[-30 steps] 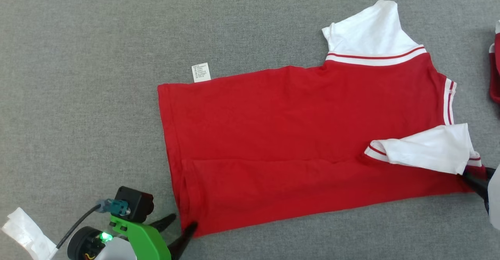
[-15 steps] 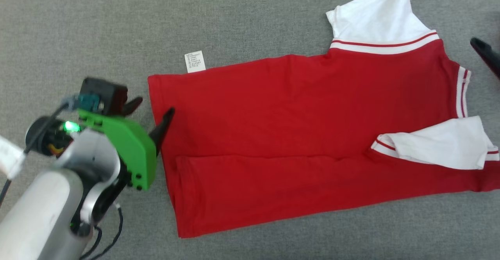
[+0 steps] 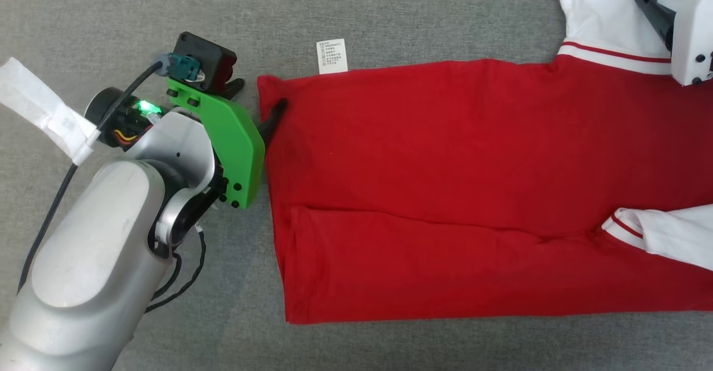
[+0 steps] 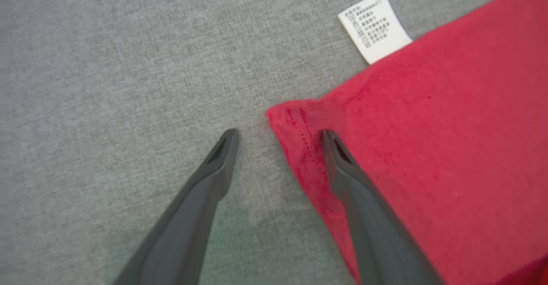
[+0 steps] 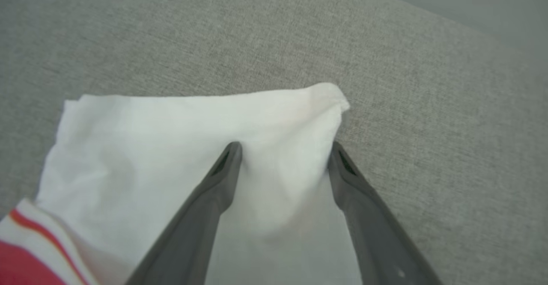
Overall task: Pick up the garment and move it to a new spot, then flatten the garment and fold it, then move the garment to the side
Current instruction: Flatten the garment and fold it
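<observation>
- Grey woven cloth covers the tabletop (image 3: 111, 3), and its far edge shows in the top right corner of the right wrist view.
- On it lies the red short-sleeved garment with white sleeves and red-and-white striped trim (image 3: 445, 165). It is spread flat, hem toward the robot's left and sleeves toward its right. Its near long edge is folded over onto the body, leaving a straight crease along the length.
- One white sleeve (image 5: 192, 126) lies open on the far side. The other white sleeve (image 3: 668, 237) is turned in over the red body on the near side.
- The left hand (image 4: 278, 134), on a silver arm with a green bracket, sits at the garment's far hem corner. Its two dark fingers are spread apart, one on bare cloth and one on the red hem, with the corner between them.
- The right hand (image 5: 284, 146) is over the far sleeve, fingers parted. One tip is on the white fabric and the other is at its edge.
- A small white printed care label (image 3: 332, 56) sticks out from the far side seam, flat on the tabletop.
</observation>
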Motion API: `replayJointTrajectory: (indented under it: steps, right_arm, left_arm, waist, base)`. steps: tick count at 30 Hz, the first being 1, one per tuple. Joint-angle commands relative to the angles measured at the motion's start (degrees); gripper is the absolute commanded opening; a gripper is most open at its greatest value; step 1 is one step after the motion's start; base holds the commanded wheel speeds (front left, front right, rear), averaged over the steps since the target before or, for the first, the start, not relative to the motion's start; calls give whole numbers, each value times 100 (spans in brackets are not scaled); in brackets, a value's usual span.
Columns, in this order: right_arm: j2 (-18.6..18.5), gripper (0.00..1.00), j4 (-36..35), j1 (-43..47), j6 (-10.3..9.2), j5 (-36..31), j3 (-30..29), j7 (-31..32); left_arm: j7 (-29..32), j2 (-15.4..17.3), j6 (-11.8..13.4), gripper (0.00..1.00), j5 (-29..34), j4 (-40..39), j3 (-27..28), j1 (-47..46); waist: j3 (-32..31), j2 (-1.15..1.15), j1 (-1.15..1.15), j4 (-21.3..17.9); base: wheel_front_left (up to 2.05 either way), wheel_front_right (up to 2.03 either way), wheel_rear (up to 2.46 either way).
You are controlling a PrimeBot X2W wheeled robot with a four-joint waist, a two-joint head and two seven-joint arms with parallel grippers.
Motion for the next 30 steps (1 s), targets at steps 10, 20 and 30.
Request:
replayJointTrajectory:
  steps: [10, 20, 30]
  right_arm:
    - [10, 0, 506, -257, 3, 395, 488, -127]
    - [-79, 0, 426, -455, 0, 913, 726, -506]
    - [-405, 0, -113, -32, 0, 1651, 585, -1456]
  left_arm:
    - [37, -253, -200, 94, -328, 305, -88, -99]
    - [86, -315, -416, 0, -414, 544, -224, -195]
    - [-461, -86, -219, 0, -438, 15, 75, 189]
  waist:
    - [95, 0, -2, 23]
    - [-47, 0, -2, -164]
    - [-646, 0, -2, -374]
  base:
    - [0, 0, 0]
    - [0, 0, 0]
    - [0, 0, 0]
